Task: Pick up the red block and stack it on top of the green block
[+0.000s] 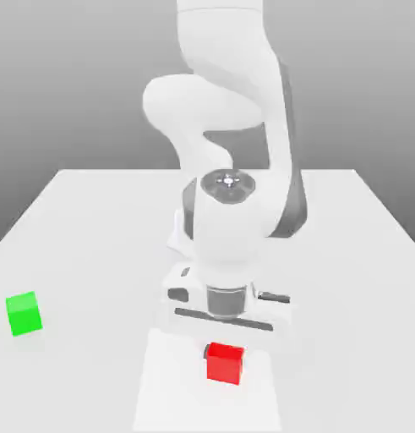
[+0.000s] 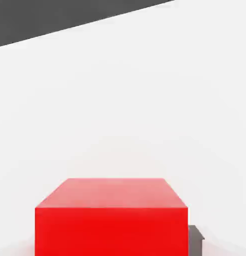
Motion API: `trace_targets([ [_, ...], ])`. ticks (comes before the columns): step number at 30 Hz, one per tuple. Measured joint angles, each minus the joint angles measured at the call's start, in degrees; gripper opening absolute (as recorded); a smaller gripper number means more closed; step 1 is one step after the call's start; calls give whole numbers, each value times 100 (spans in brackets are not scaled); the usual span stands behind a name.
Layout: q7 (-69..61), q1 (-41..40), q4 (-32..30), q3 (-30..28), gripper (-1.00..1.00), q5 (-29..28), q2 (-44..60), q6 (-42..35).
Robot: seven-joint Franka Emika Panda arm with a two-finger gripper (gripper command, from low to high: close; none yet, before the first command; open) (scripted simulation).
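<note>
Okay so, red block (image 1: pixel 225 366) is pinched by the pincer (image 1: pixel 225 357) | green block (image 1: pixel 24 314) is seen well apart, on the worktop (image 1: pixel 92 245), exterior view's left

White desk against a grey backdrop
The pale desk (image 1: pixel 92 254) has a straight far edge and side edges spreading toward the near corners; behind it, the plain grey background (image 1: pixel 67 84) is lighter toward the top and darker lower down.

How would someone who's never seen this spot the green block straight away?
On the white table, look toward the exterior view's left edge, well away from the robot arm. The small cube there is the green block. Unlike the red block, it's bright green and stands apart from the gripper.
</note>
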Motion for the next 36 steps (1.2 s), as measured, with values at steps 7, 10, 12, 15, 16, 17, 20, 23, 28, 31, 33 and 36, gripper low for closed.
trace_targets([
  [7, -119, -578, -72, -242, -100, 59, -982, -914],
  [10, -223, -1233, 22, -516, -100, 48, -1050, -1067],
  [12, -296, -1673, 89, -686, -100, 42, -1081, -1162],
  [15, -410, -2364, 190, -904, -100, 40, -1122, -1301],
  [16, -449, -2615, 224, -954, -100, 40, -1134, -1348],
  [17, -488, -2840, 258, -1028, -100, 41, -1146, -1394],
  [20, -610, -3247, 358, -1510, -100, 48, -1175, -1532],
  [23, -735, -3894, 444, -1747, -100, 104, -1127, -1571],
  [28, -923, -4008, 502, -1309, -100, 342, -712, -1194],
  [31, -1065, -4049, 512, -1235, -100, 534, -390, -896],
  [33, -1166, -4103, 511, -1160, -100, 678, -154, -686],
  [36, -1208, -4132, 508, -1122, 100, 738, -53, -596],
])
